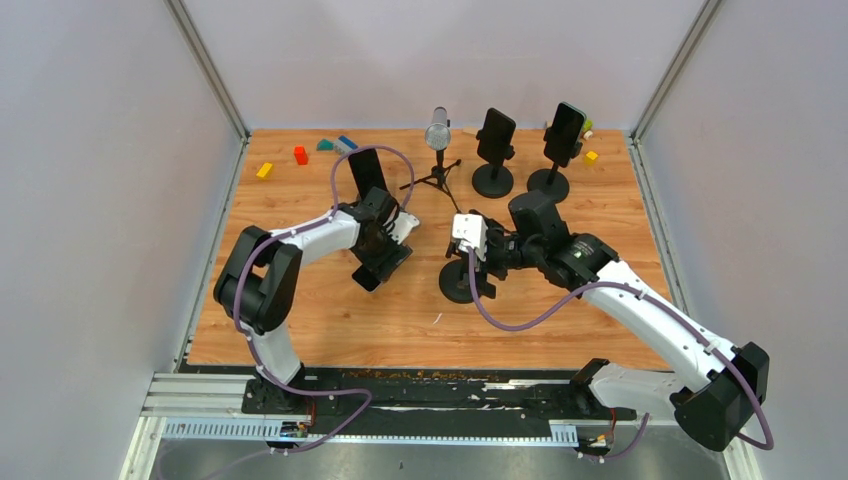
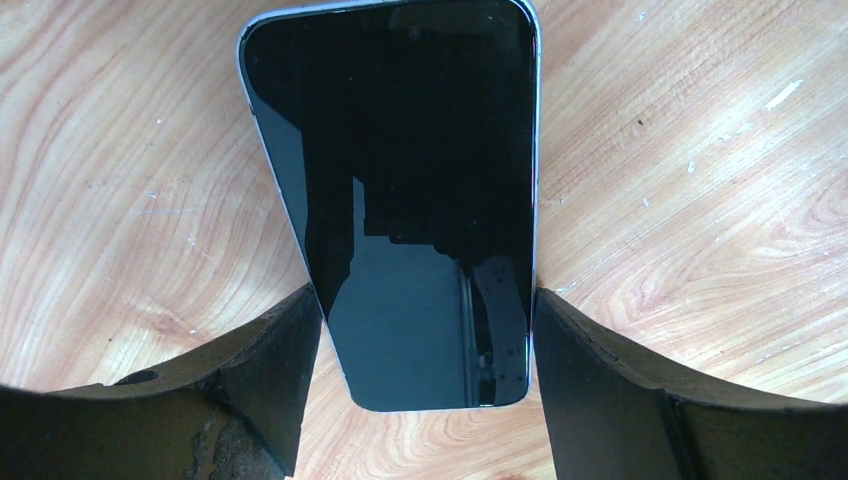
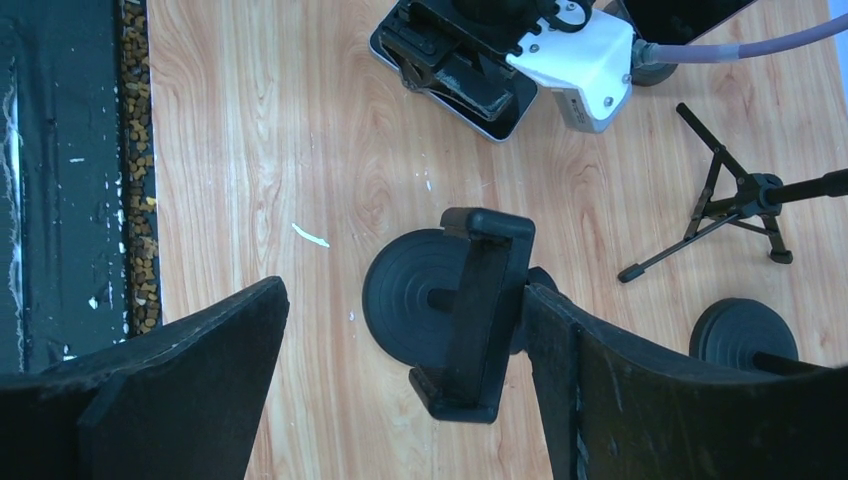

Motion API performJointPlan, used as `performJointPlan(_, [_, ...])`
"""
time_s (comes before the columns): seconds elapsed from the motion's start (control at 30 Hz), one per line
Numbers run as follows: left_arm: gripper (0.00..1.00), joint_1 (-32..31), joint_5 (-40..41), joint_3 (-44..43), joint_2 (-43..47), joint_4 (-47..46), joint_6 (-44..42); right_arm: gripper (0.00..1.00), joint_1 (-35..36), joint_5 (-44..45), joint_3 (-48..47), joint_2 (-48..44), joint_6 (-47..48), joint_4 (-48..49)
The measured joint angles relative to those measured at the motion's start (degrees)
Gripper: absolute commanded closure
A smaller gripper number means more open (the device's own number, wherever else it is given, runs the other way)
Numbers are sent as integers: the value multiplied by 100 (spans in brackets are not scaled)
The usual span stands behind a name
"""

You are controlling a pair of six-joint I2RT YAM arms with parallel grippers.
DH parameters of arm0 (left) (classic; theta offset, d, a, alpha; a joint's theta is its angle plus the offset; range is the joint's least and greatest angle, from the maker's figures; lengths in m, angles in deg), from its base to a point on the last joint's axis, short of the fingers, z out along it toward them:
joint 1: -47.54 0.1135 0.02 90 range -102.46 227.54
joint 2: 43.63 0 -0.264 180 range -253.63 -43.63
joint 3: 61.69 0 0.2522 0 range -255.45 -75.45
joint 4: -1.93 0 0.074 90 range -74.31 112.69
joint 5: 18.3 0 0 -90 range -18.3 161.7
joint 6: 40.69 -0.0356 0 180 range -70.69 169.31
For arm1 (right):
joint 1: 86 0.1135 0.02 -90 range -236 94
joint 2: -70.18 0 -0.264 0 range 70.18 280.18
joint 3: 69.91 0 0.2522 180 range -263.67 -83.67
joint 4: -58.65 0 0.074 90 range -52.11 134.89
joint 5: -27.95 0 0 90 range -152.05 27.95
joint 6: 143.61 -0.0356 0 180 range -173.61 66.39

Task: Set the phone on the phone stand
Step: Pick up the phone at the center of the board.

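Observation:
The phone (image 2: 420,200), black and glossy, lies flat on the wooden table, screen up. My left gripper (image 2: 428,300) straddles its near end, and both fingers press against its long edges. From above, that gripper (image 1: 385,255) is low over the phone (image 1: 366,278), left of centre. The empty phone stand (image 3: 480,310) is black with a round base and stands just right of centre (image 1: 460,285). My right gripper (image 3: 405,300) is open around its cradle. The right finger (image 3: 560,350) is close beside the cradle and the left finger stands far off.
A microphone on a tripod (image 1: 438,135) stands at the back centre. Two more stands holding phones (image 1: 495,140) (image 1: 563,130) are at the back right. Another upright phone (image 1: 366,172) is behind the left arm. Small coloured blocks (image 1: 300,155) lie at the back left.

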Motion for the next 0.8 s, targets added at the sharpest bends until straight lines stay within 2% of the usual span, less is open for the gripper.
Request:
performJointPlan(0.4, [97, -11, 284, 474, 529, -203, -247, 10, -26, 210, -846, 225, -581, 35])
performJointPlan(0.47, [100, -11, 295, 518, 675, -216, -284, 10, -26, 278, -925, 295, -675, 98])
performJointPlan(0.8, [100, -13, 258, 726, 1676, -269, -525, 11, -37, 343, -942, 382, -1263, 391])
